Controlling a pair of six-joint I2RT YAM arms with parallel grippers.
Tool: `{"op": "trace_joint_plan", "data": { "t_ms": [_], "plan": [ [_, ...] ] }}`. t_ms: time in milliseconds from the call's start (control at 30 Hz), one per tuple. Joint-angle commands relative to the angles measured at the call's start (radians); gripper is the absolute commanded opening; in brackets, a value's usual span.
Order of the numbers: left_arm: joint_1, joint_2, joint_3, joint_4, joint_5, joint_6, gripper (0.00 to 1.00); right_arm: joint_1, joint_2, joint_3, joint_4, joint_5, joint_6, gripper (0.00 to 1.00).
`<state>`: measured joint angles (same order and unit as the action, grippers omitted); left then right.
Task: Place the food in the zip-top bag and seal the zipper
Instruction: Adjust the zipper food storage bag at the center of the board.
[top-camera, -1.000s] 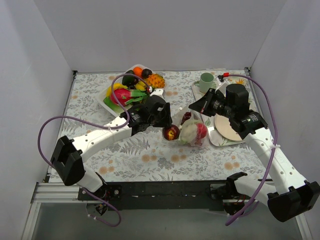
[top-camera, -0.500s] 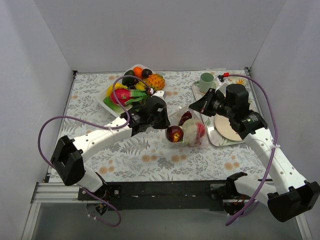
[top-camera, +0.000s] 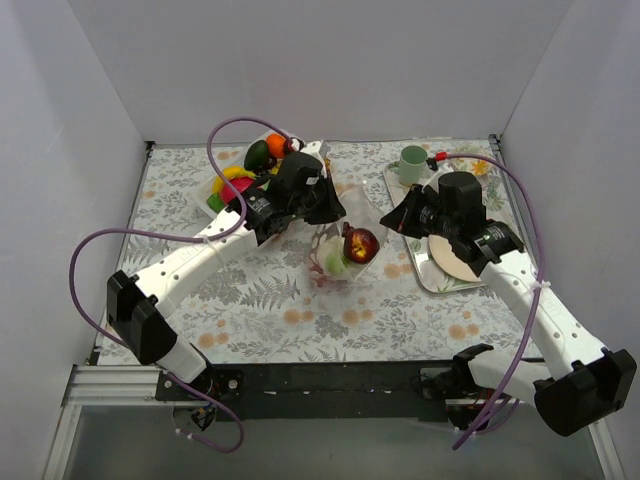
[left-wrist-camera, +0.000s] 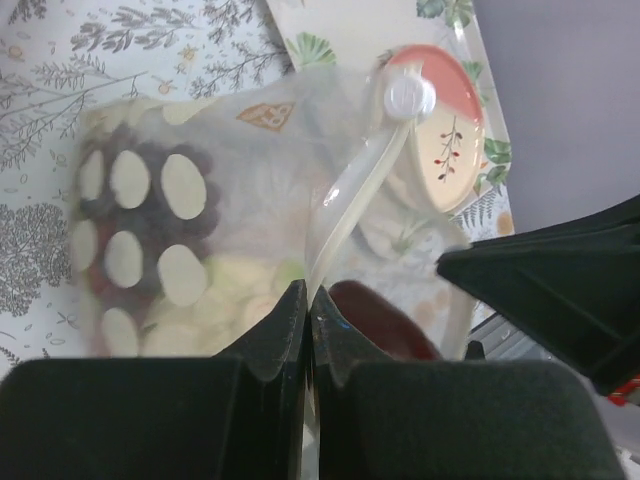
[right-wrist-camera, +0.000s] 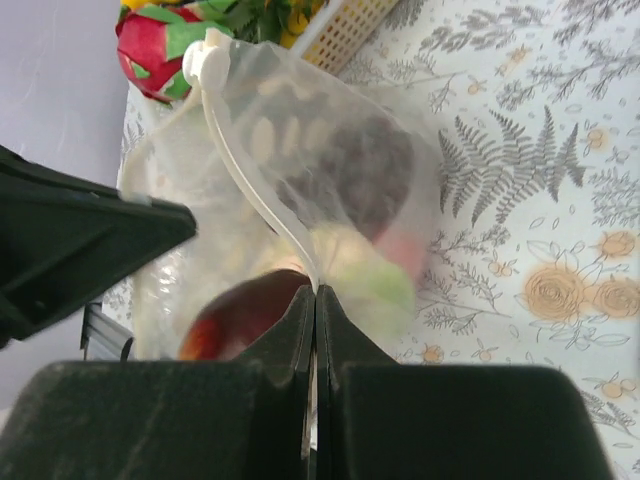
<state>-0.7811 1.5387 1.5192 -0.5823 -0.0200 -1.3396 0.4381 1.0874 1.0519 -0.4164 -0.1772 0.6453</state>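
Observation:
The clear zip-top bag (top-camera: 345, 262) hangs lifted between my two grippers above the table's middle. Inside it show a red round fruit (top-camera: 360, 243), a pale green-white vegetable (top-camera: 334, 262) and, in the left wrist view, the dark grape bunch (left-wrist-camera: 130, 230). My left gripper (top-camera: 337, 212) is shut on the zipper strip (left-wrist-camera: 355, 195), jaws pressed together (left-wrist-camera: 307, 295). My right gripper (top-camera: 389, 219) is shut on the same strip (right-wrist-camera: 315, 292) from the other side. A white slider (right-wrist-camera: 205, 62) sits at the strip's far end. Grapes (right-wrist-camera: 360, 180) and red fruit (right-wrist-camera: 240, 320) show through the plastic.
A white basket of toy fruit (top-camera: 218, 205) stands at the back left, partly under my left arm. A green cup (top-camera: 412, 163) and a round plate (top-camera: 455, 262) sit on a tray (top-camera: 425, 280) at the right. White walls close three sides.
The left gripper has risen and the right one has come down, and the bag has moved back and left. The left arm swung toward the rear; the bag now hangs with the food at its bottom.

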Motion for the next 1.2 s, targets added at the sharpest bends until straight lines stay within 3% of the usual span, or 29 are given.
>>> {"op": "trace_joint_plan", "data": {
  "t_ms": [0,467,600,1000,1167],
  "plan": [
    [-0.006,-0.025,-0.05,0.015,0.037,-0.013,0.0,-0.012,0.034,0.124,0.008,0.038,-0.049,0.01],
    [0.005,-0.087,-0.105,0.019,0.075,-0.047,0.0,-0.029,0.189,0.275,-0.005,0.087,-0.079,0.01],
    [0.017,-0.103,-0.094,-0.019,0.042,-0.033,0.0,-0.061,0.229,0.278,-0.002,0.076,-0.084,0.01],
    [0.059,-0.13,-0.123,-0.022,0.187,-0.122,0.0,-0.104,0.249,0.231,0.045,-0.039,-0.079,0.01],
    [0.071,-0.095,-0.039,-0.083,0.091,-0.119,0.0,-0.036,0.255,0.207,0.074,-0.054,-0.067,0.01]
  ]
}}
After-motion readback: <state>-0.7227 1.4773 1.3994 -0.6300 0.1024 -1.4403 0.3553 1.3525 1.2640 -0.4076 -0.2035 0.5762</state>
